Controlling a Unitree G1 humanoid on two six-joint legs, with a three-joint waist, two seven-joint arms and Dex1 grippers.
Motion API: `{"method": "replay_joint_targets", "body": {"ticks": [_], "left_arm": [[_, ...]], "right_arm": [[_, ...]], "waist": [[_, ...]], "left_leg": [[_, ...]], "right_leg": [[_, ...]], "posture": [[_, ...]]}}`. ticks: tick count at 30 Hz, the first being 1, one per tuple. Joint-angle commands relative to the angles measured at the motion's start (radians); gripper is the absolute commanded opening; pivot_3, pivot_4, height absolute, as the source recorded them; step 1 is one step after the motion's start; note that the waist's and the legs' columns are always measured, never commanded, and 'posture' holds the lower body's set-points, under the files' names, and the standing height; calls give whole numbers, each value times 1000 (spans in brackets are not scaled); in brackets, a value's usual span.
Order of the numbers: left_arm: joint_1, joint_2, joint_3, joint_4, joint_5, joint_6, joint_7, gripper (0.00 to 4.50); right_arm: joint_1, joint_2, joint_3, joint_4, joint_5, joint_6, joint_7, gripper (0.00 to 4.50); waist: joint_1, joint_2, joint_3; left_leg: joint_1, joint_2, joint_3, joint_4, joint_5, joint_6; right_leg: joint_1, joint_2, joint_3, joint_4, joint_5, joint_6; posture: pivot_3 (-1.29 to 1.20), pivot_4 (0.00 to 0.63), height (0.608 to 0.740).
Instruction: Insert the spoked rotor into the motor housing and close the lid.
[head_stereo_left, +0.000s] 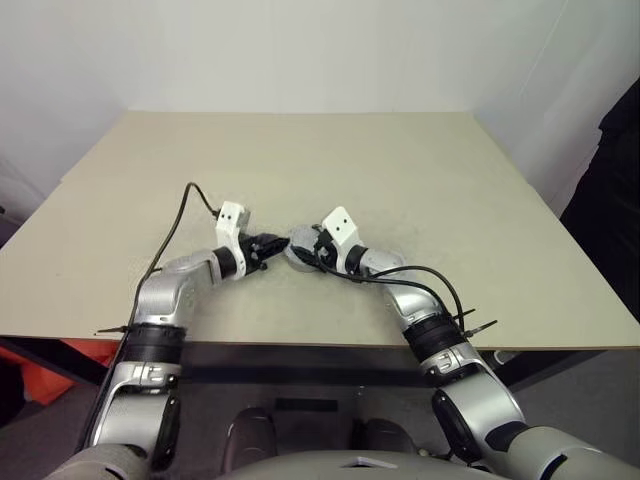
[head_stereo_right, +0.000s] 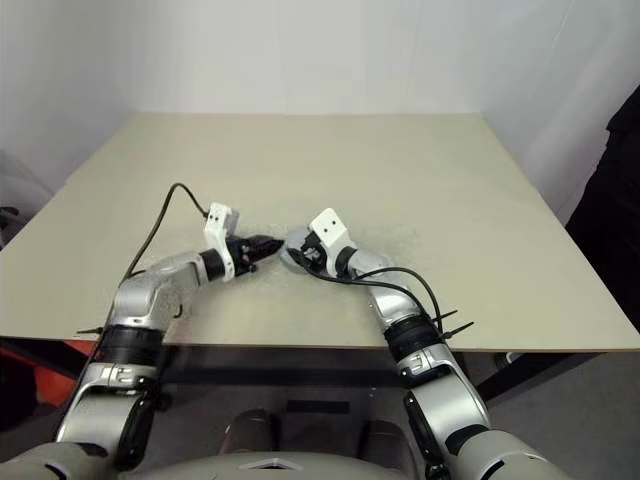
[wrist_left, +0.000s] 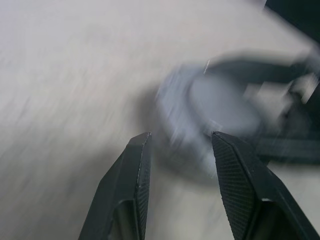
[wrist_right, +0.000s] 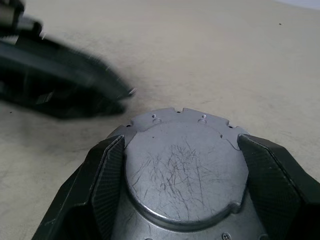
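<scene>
A robot is standing at a wide beige table (head_stereo_left: 300, 160), with both arms reaching in over the near half so that the two grippers are meeting close together near the middle.

The right gripper (wrist_right: 180, 150) is clamping a round grey metal part between its two black fingers (wrist_right: 107, 175). This looks like the motor housing (wrist_right: 182, 170), seen from its flat, scratched metal side: a raised round plate on a wider rim with small notches and screw holes along the edge. One finger is pressing on each side of the disc, so the fingers are standing wide apart around it. From the head views, the disc (head_stereo_left: 300, 245) is sitting at the tip of the right gripper, low over the tabletop, roughly in the centre of the table's near half. Whether it is resting on the surface or raised just above it cannot be told.

The left gripper (wrist_left: 177, 145) is pointing towards that same disc from the robot's left side. Its two black fingers (wrist_left: 132, 170) are spread apart with nothing between them, and the grey disc is lying just beyond their tips, blurred.

A black cable (head_stereo_left: 180, 215) is looping up from the left wrist over the table.
</scene>
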Motion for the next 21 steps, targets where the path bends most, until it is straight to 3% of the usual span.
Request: {"method": "replay_joint_targets", "body": {"ticks": [1,5,11,21], "left_arm": [[-63,-32,48,-4,-56,40,43,1433],[-93,-56,35,50,-57,99,71,17],[-56,-41,-19,68,-16,129,83,17],[-8,-37,-57,59,7,121,90,17]], "right_arm": [[21,-6,31,46,-34,23,4,3161],[21,-6,29,43,-34,21,0,3161],[24,-11,22,39,-32,22,-8,3161],[19,-29,12,-1,-12,48,12,3161]], "waist": [[-1,0,0],[-1,0,0],[-2,0,-1],[-1,2,-6]], "left_leg": [[0,0,0,0,0,0],[0,0,0,-2,0,0],[0,1,0,-4,0,0],[15,-1,1,-8,-3,4]], "right_leg": [[0,0,0,0,0,0],[0,0,0,-2,1,-2],[2,1,0,-8,2,-1],[20,1,0,-19,-3,7]], "posture": [[0,0,740],[0,0,740],[0,0,740],[0,0,740]]}}
